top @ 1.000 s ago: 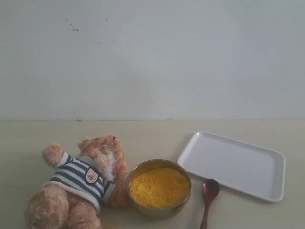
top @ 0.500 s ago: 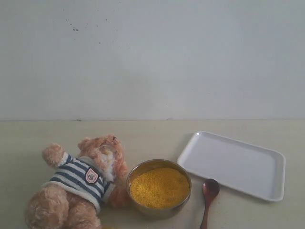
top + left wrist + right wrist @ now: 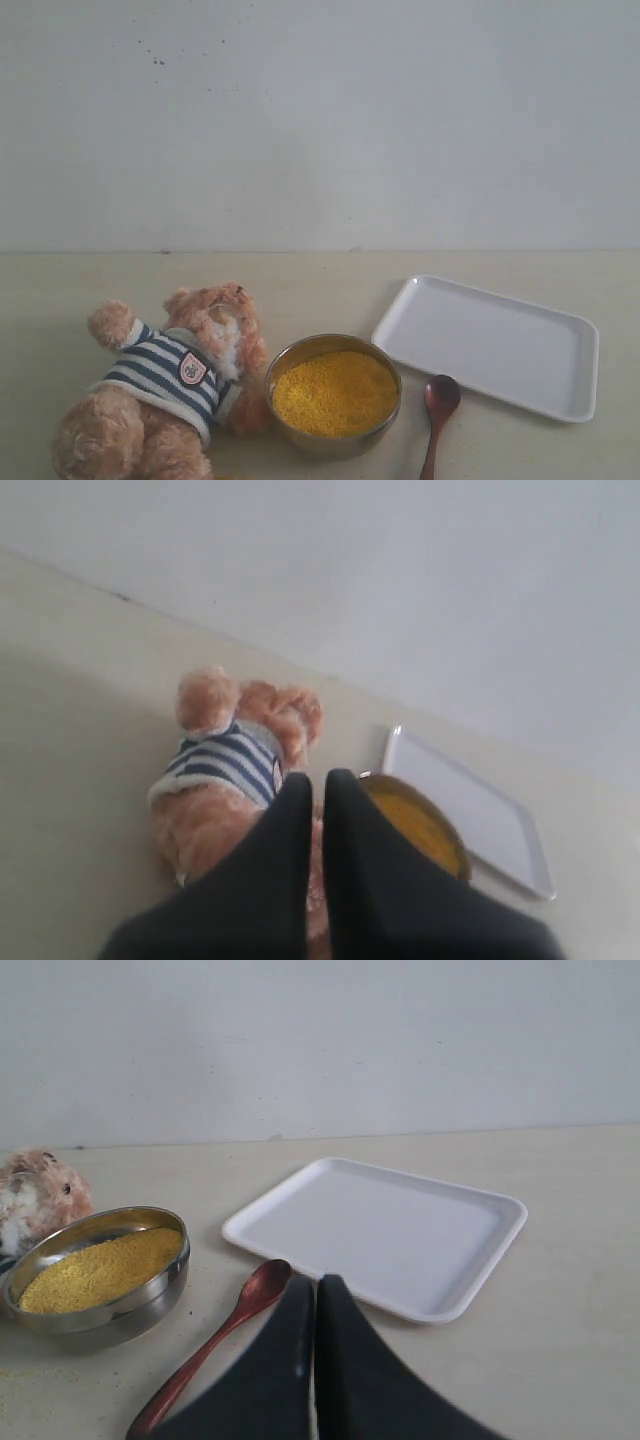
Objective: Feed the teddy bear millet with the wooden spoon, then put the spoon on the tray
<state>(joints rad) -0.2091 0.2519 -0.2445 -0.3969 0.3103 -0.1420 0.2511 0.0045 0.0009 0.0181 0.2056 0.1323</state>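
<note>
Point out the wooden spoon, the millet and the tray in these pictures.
wooden spoon (image 3: 262,1287), right wrist view, on its oval bowl.
millet (image 3: 334,392), exterior view, middle of the yellow heap.
tray (image 3: 490,345), exterior view, on its bare floor.

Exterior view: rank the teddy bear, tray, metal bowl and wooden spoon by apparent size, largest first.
1. teddy bear and tray: they look about alike; the bear is cut off by the frame edge, so I won't rank them.
2. metal bowl.
3. wooden spoon, its handle partly out of frame.
</note>
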